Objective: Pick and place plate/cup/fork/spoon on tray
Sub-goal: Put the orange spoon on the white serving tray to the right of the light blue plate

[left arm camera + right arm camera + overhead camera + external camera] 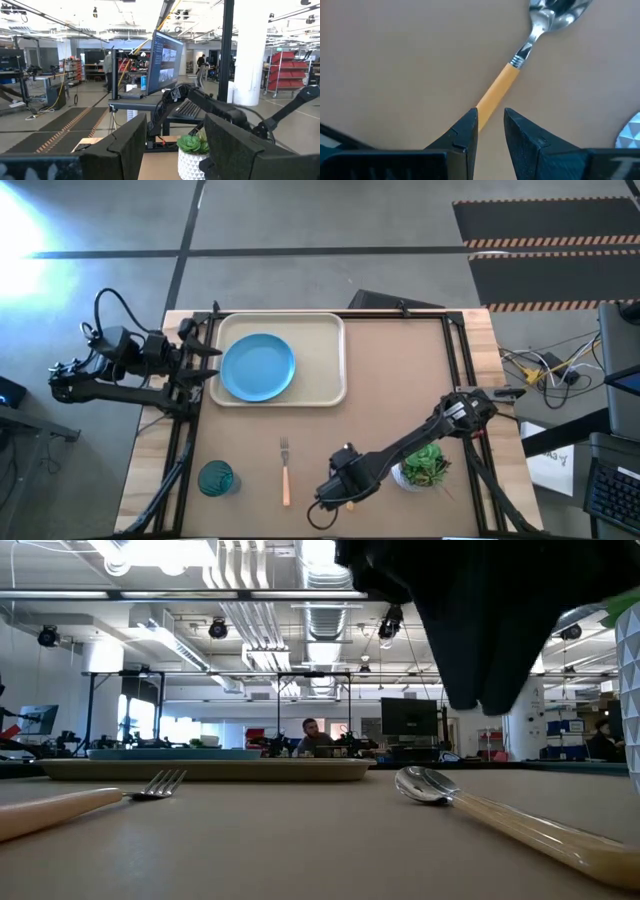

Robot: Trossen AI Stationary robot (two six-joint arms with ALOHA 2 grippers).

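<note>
The sky-blue plate (pixel 258 366) lies flat in the left half of the cream tray (pixel 325 340). The teal cup (pixel 216 478) stands near the front left. The fork (pixel 285 470) lies flat on the table, tines toward the tray; it also shows in the low view (pixel 150 785). The spoon (pixel 520 65) lies flat on the table (pixel 440 790), hidden under my right arm in the high view. My right gripper (pixel 490 125) hovers just above its orange handle, fingers a little apart, the handle running under one fingertip. My left gripper (pixel 205 355) waits open at the tray's left edge.
A green plant in a white pot (pixel 425 465) stands close to my right arm, to the right of the spoon (pixel 632 670). The table's front edge lies just in front of my right gripper. Bare tabletop stretches between the tray and the cutlery.
</note>
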